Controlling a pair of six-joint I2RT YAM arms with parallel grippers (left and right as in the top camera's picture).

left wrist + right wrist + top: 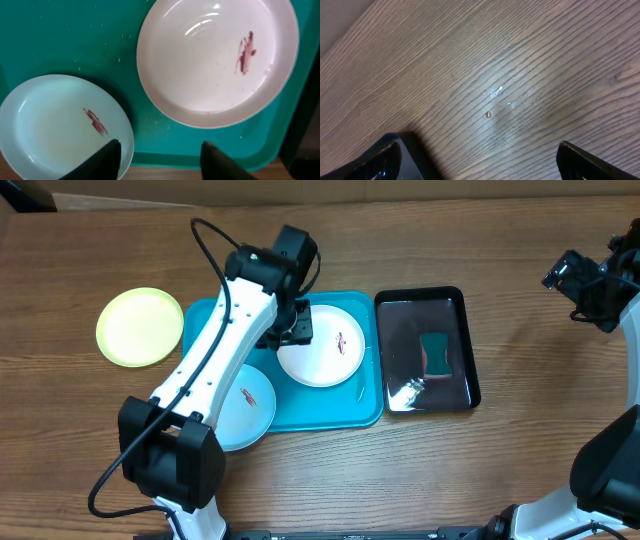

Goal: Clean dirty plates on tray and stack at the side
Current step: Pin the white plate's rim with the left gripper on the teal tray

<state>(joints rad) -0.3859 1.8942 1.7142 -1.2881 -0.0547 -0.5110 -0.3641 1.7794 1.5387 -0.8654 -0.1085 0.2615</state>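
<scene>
Overhead view: turquoise tray (366,416) sat mid-table (500,480), with the white plate (322,348) inside it toward the right and a reddish smear (340,340) on that plate. Light blue plate (245,410) lay at the tray's near-left corner, partly over the rim and also smeared. Yellow-green plate (140,327) was off the tray, flat on the table just beside its left end, no smear visible. Glossy black tray (470,385) sat just beside the turquoise one on the right, holding a small green block (436,355). Left arm (215,350) stretched across the tray, its tip above the white plate's left edge. Right arm (605,285) was well apart at the far right, over bare table. Left wrist view: left pincer (160,150) had its dark fingers (107,157) apart, nothing between them. It hung above the tray between the two plates. White plate filled the upper right and the blue plate the lower left, both smears plain. Right wrist view: right pincer (480,155) was spread wide and empty, with wood grain, a few tiny specks and a corner of the black tray below it.
</scene>
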